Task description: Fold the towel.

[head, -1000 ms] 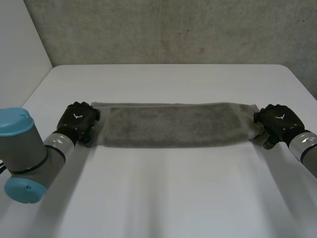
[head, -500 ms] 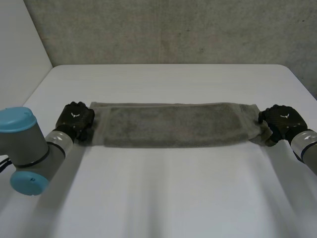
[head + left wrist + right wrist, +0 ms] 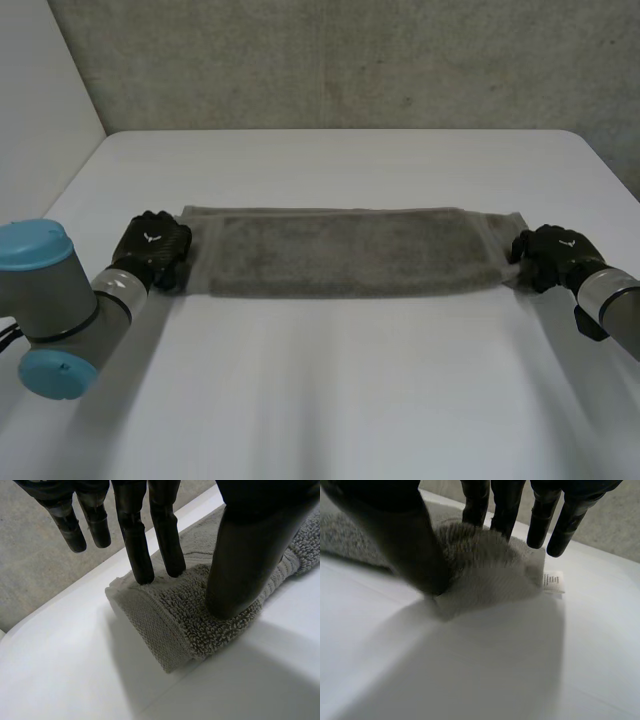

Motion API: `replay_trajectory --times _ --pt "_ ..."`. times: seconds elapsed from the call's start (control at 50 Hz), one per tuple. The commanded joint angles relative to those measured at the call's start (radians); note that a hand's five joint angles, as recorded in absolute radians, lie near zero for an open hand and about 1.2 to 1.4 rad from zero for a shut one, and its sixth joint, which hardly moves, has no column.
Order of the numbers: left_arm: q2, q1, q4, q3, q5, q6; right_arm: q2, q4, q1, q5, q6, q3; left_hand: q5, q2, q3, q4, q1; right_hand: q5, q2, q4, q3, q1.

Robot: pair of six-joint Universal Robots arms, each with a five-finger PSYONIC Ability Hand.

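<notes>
Plain white table (image 3: 320, 400), just one grey towel (image 3: 345, 255) on it, folded into a long flat strip. One short end flat under the left hand's (image 3: 152, 248) open fingers (image 3: 134, 540) and thumb. Other end pinched by the right hand (image 3: 555, 256), little white label (image 3: 553, 581) sticking out from the towel's edge just past its fingertips (image 3: 538, 535).

One towel (image 3: 340, 252), one table (image 3: 330, 390) — two hands: left hand (image 3: 152, 250), right hand (image 3: 553, 256).
</notes>
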Motion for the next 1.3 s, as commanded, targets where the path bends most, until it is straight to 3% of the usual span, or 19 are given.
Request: replay_trajectory --times 0.02,0.14,0.32,0.4,0.54,0.64,0.74,0.76,0.8,0.82,0.86,0.92,0.98,1.06,1.1,1.22,1.3 --pt "0.008 0.000 0.000 -0.001 -0.002 -0.001 0.013 -0.015 -0.013 -0.002 -0.027 -0.023 -0.007 -0.017 -0.058 -0.066 -0.012 0.268 0.284 -0.076 -0.053 0.257" --pt "0.020 0.000 0.000 -0.013 -0.002 -0.001 -0.040 -0.004 -0.049 -0.011 -0.085 -0.014 -0.004 -0.014 -0.058 -0.066 -0.010 0.268 0.284 -0.076 -0.053 0.257" --pt "0.063 0.009 0.000 -0.039 -0.004 -0.001 -0.167 0.010 -0.173 -0.031 -0.338 0.006 -0.009 -0.019 -0.058 -0.066 -0.015 0.268 0.284 -0.076 -0.053 0.257" --pt "0.072 0.014 0.000 -0.042 -0.005 -0.002 -0.184 0.057 -0.254 -0.074 -0.444 -0.055 -0.039 -0.049 -0.058 -0.066 -0.045 0.268 0.284 -0.076 -0.053 0.257" --pt "0.087 0.018 0.000 -0.042 -0.007 -0.004 -0.193 0.180 -0.266 -0.111 -0.473 -0.201 -0.068 -0.078 -0.058 -0.066 -0.074 0.268 0.284 -0.076 -0.053 0.257" --pt "0.090 0.017 0.000 -0.042 -0.008 -0.005 -0.230 0.221 -0.168 -0.120 -0.438 -0.261 -0.138 -0.148 -0.058 -0.066 -0.144 0.268 0.284 -0.076 -0.053 0.257" --pt "0.103 0.015 0.000 -0.042 -0.008 -0.010 -0.227 0.217 0.126 -0.104 -0.373 -0.303 -0.311 -0.321 -0.058 -0.066 -0.317 0.268 0.284 -0.076 -0.053 0.257" --pt "0.110 0.015 0.000 -0.042 -0.010 -0.011 -0.227 0.217 0.126 -0.103 -0.373 -0.303 -0.379 -0.389 -0.058 -0.066 -0.385 0.268 0.284 -0.076 -0.053 0.257" --pt "0.118 0.015 0.000 -0.042 -0.010 -0.011 -0.184 0.212 0.297 -0.097 -0.372 -0.326 -0.400 -0.410 -0.058 -0.066 -0.406 0.268 0.284 -0.076 -0.053 0.257" --pt "0.127 0.014 0.000 -0.042 -0.010 -0.011 -0.184 0.212 0.298 -0.097 -0.372 -0.326 -0.403 -0.413 -0.058 -0.066 -0.409 0.268 0.284 -0.076 -0.053 0.257" --pt "0.135 0.014 0.000 -0.042 -0.011 -0.011 -0.104 0.197 0.455 -0.078 -0.372 -0.362 -0.403 -0.413 -0.058 -0.066 -0.409 0.268 0.284 -0.076 -0.053 0.257" --pt "0.150 0.011 0.000 -0.042 -0.011 -0.013 -0.056 0.186 0.527 -0.065 -0.372 -0.387 -0.403 -0.413 -0.058 -0.066 -0.409 0.268 0.284 -0.076 -0.053 0.257" --pt "0.161 0.006 0.002 -0.040 -0.011 -0.013 0.084 0.140 0.674 -0.053 -0.372 -0.459 -0.406 -0.416 -0.058 -0.066 -0.412 0.268 0.284 -0.076 -0.053 0.257" --pt "0.167 -0.003 0.000 -0.031 -0.011 -0.016 0.158 0.105 0.718 -0.039 -0.372 -0.491 -0.412 -0.422 -0.058 -0.066 -0.418 0.181 0.197 -0.076 -0.053 0.170" --pt "0.172 -0.009 0.000 -0.027 -0.011 -0.019 0.189 0.091 0.726 0.002 -0.373 -0.494 -0.423 -0.433 -0.058 -0.066 -0.429 -0.932 -0.916 -0.076 -0.053 -0.943" --pt "0.187 -0.061 0.002 -0.001 -0.010 -0.054 0.151 0.094 0.722 0.053 -0.369 -0.462 -0.453 -0.463 -0.058 -0.066 -0.459 -0.954 -0.938 -0.076 -0.053 -0.965" --pt "0.193 -0.129 0.000 0.050 -0.010 -0.129 0.007 0.091 0.651 0.056 -0.318 -0.349 -0.453 -0.463 -0.058 -0.066 -0.459 -0.954 -0.938 -0.076 -0.053 -0.965"
